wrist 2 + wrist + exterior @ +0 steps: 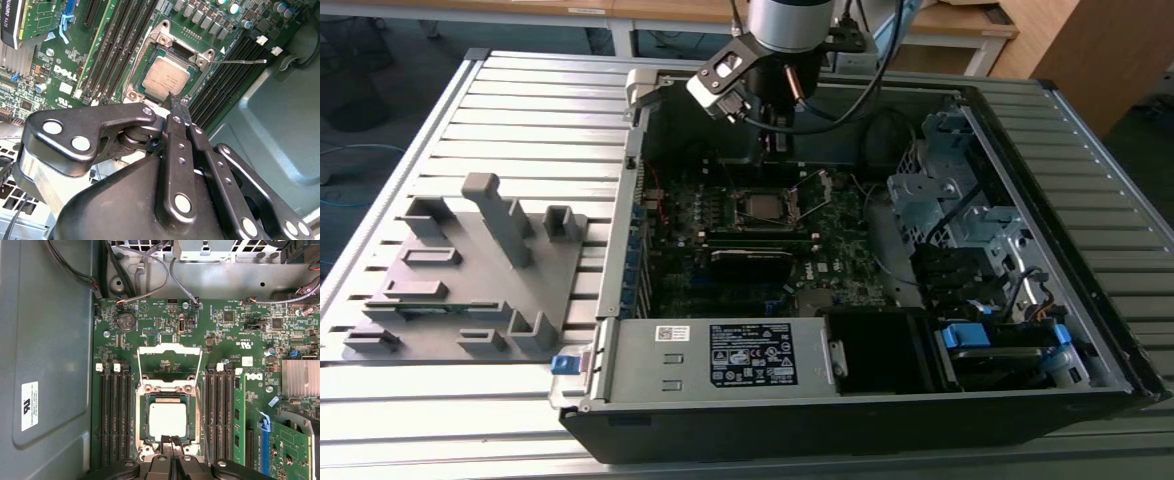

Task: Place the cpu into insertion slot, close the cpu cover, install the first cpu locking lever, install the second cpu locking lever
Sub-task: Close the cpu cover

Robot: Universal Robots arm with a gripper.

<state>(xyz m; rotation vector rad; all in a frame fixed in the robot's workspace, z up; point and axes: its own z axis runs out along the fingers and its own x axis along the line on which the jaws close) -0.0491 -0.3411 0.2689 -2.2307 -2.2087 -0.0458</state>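
The cpu (168, 420) lies flat in the insertion slot (145, 390), its pale silvery face (166, 78) up. The cpu cover (170, 347) is swung open and stands back from the socket, with the board showing through its cut-out. A thin locking lever (240, 61) sticks out loose beside the socket. My gripper (170, 440) hovers over the cpu's near edge with its fingertips (173, 100) pressed together and nothing between them. In the exterior view the gripper (771, 118) hangs well above the socket (762, 206), near the case's far wall.
Black memory strips (112, 415) flank the socket on both sides. A silver heatsink (300, 377) and a green card (287, 450) lie to one side. Drive cages and cables (961, 200) fill the exterior view's right. A grey fixture (467, 270) rests on the slatted table.
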